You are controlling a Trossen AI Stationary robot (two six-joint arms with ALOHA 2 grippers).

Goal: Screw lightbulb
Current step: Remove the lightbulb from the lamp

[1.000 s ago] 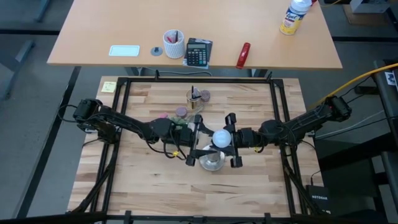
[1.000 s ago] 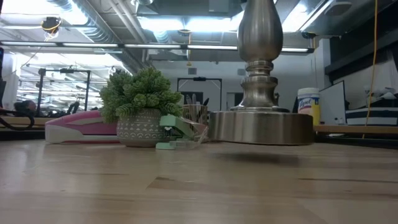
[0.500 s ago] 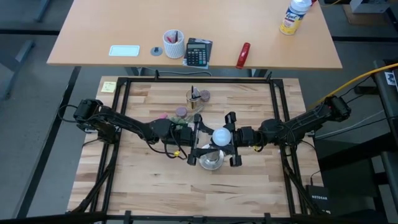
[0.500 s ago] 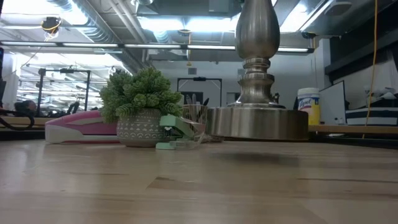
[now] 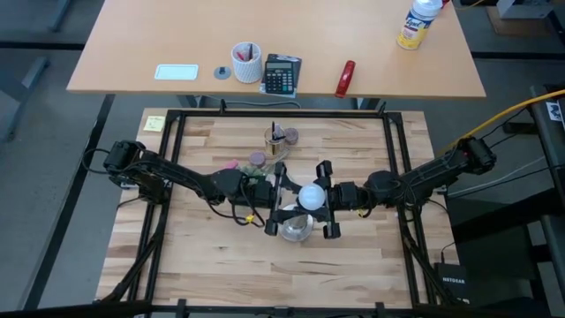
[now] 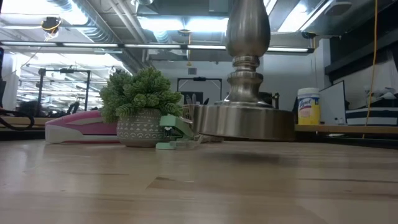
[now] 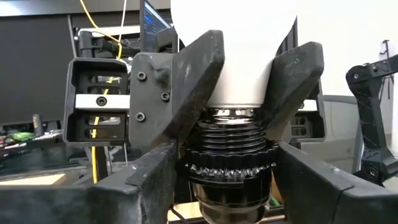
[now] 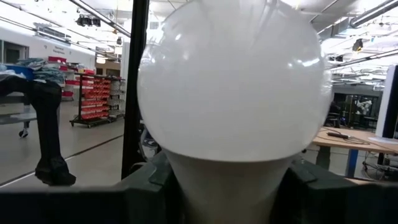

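Meeting mid-table, both grippers work at the stand (image 6: 242,121), whose base hangs just off the wood.

Right gripper (image 5: 323,200) is clamped on the lightbulb's (image 5: 310,196) neck; in the left wrist view its fingers (image 7: 186,87) pinch the white neck directly above the black socket (image 7: 229,163), screw threads partly seated. Left gripper (image 5: 281,201) closes on the socket from the left. Farther back: potted plant (image 6: 142,106), pink stapler (image 6: 78,127), wipes canister (image 6: 308,106).

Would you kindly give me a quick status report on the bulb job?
Right gripper shut on the lightbulb, bulb's screw base seated at the socket. Left gripper shut on the lamp stand, base lifted off the table. Nothing blocking.
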